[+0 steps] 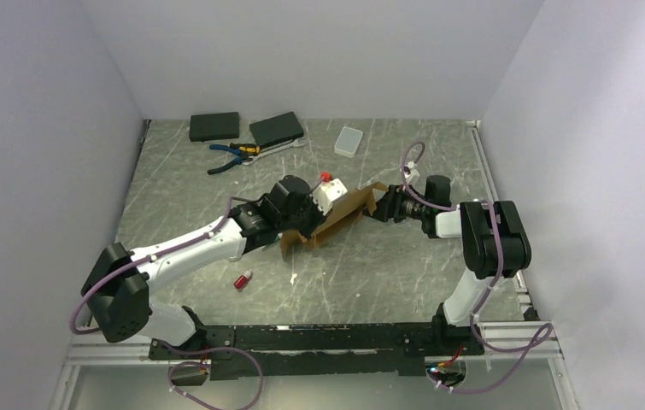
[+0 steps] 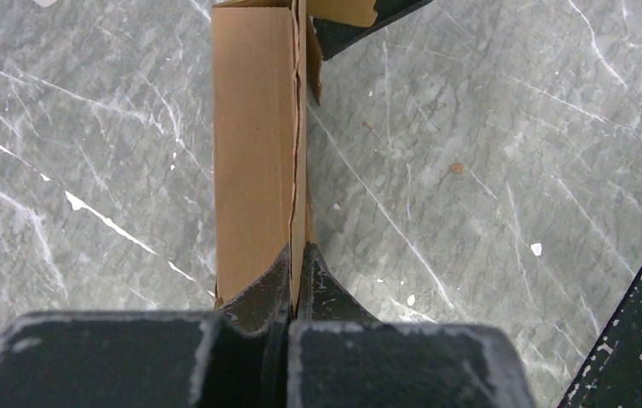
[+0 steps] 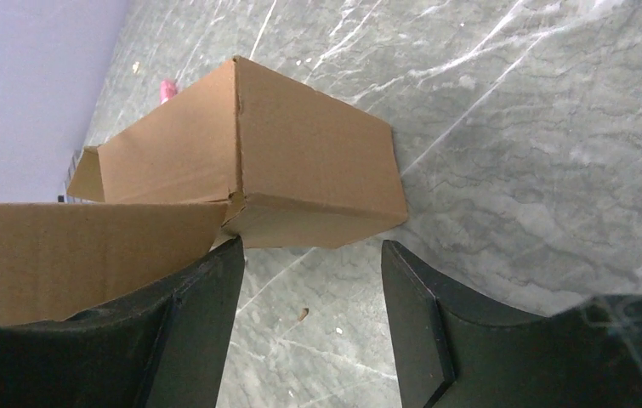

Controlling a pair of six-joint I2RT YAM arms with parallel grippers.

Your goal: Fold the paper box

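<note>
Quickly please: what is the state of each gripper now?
Left gripper: closed on the paper box edge.
Right gripper: open, holding nothing.

Bare table [image 1: 370, 265] right-front of paper box [image 1: 336, 220]; pliers [image 1: 231, 156], black boxes [image 1: 214, 126] block behind.

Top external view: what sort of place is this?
Probably a robot test cell in a lab: plain white walls box in a grey marbled tabletop, with pliers lying at its far side.
</note>
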